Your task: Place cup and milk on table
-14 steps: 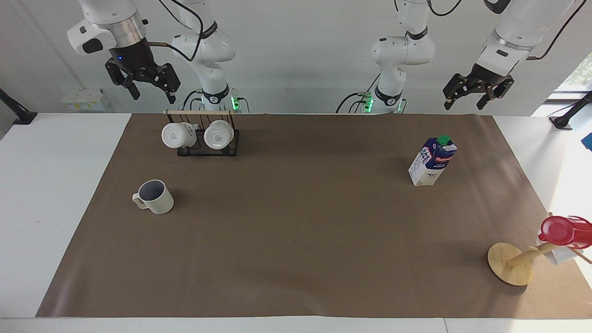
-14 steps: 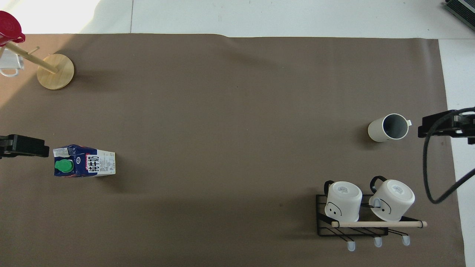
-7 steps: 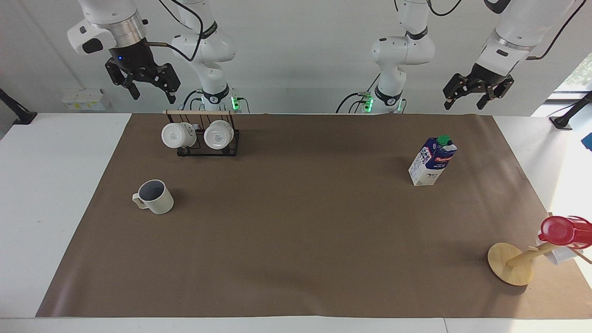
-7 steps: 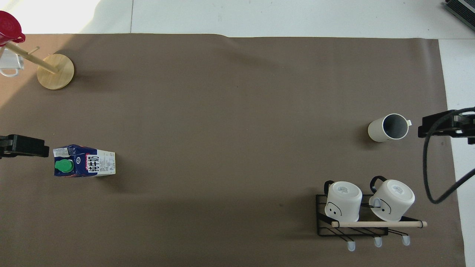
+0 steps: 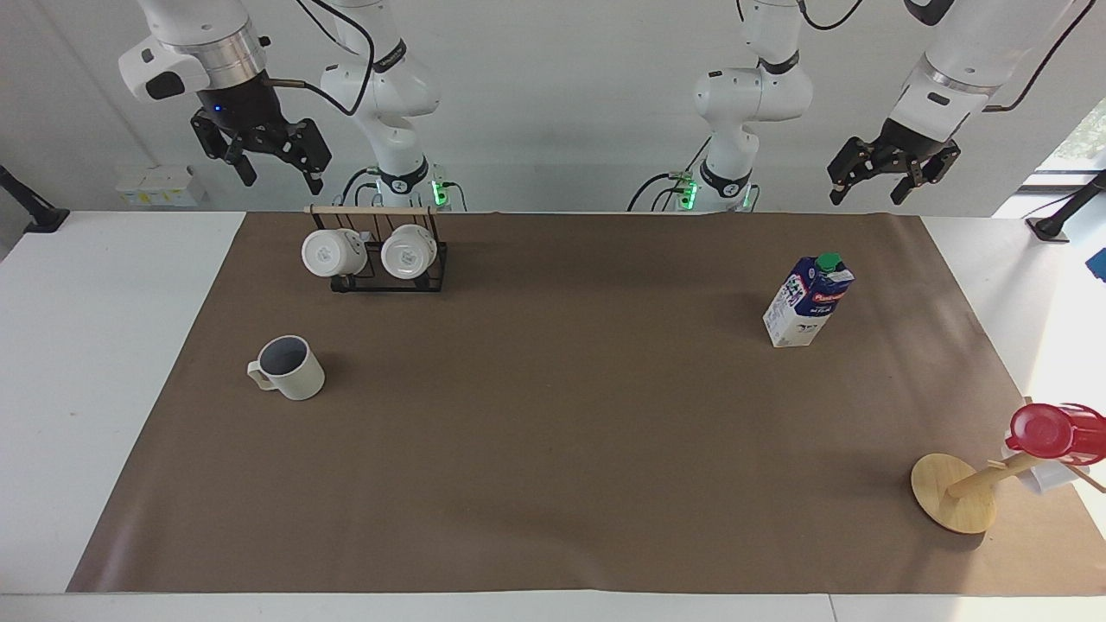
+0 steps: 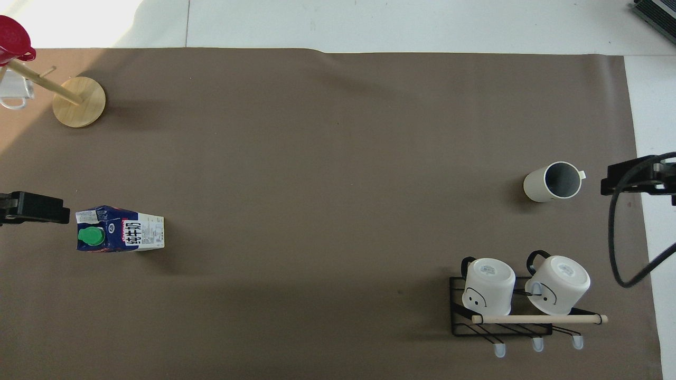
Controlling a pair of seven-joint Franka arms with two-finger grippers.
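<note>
Both grippers hang raised, fingers apart: right gripper (image 5: pixel 275 168) over the table (image 5: pixel 104 363) edge, left gripper (image 5: pixel 894 181) likewise. Cup (image 5: pixel 292 367) and milk (image 5: pixel 808 301) stand upright on the brown sheet (image 5: pixel 553 449), wide bare sheet between them. Carton lettering is unreadable.

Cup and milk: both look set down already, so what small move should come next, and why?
Probably none on the objects: just keep both arms raised and clear. The cup stands upright on the table toward the right arm's end, the milk upright toward the left arm's end. The right gripper and left gripper hang high with open jaws, holding nothing.
</note>
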